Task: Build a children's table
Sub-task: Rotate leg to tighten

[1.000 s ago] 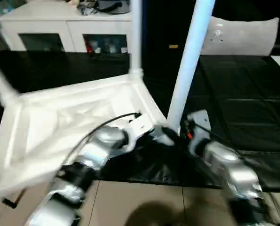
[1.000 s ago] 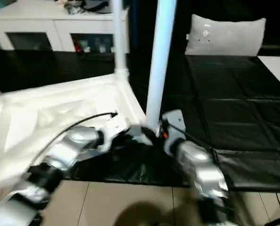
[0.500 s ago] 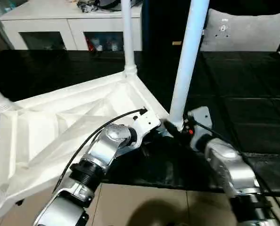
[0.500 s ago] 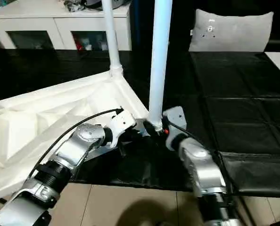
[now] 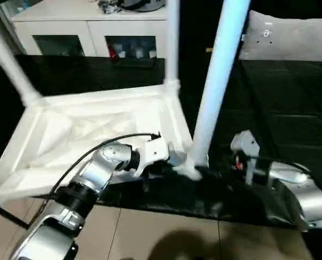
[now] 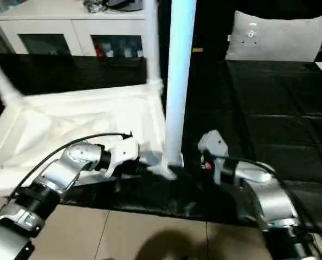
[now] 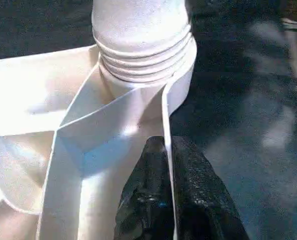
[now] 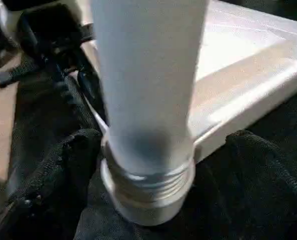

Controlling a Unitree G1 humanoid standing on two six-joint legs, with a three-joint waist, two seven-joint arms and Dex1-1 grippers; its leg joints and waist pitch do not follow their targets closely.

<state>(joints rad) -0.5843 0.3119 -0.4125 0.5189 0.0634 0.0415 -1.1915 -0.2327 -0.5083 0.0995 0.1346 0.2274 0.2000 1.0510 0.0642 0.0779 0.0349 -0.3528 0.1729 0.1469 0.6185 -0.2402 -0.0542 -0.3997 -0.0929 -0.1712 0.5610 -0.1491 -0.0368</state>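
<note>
The children's table (image 5: pixel 96 130) lies upside down on a black mat, its ribbed underside facing up. Three white legs stand in corner sockets: one at the near right corner (image 5: pixel 215 81), one at the far corner (image 5: pixel 172 43) and one at the left (image 5: pixel 9 59). My left gripper (image 7: pixel 163 145) is shut on the thin rim wall just beside the near right socket (image 7: pixel 143 65). My right gripper (image 8: pixel 163 140) is open, its fingers (image 8: pixel 63 170) standing either side of that leg's threaded base without gripping it.
A white cabinet with glass doors (image 5: pixel 90 32) stands behind the table. A grey pillow (image 5: pixel 291 38) rests at the back right. The black mat (image 5: pixel 291 108) stretches to the right, and tan floor tiles (image 5: pixel 150 233) run along the near edge.
My right gripper has opened wider and drawn back a little from the near right leg's base. The left gripper keeps its hold on the rim. The camera view has shifted.
</note>
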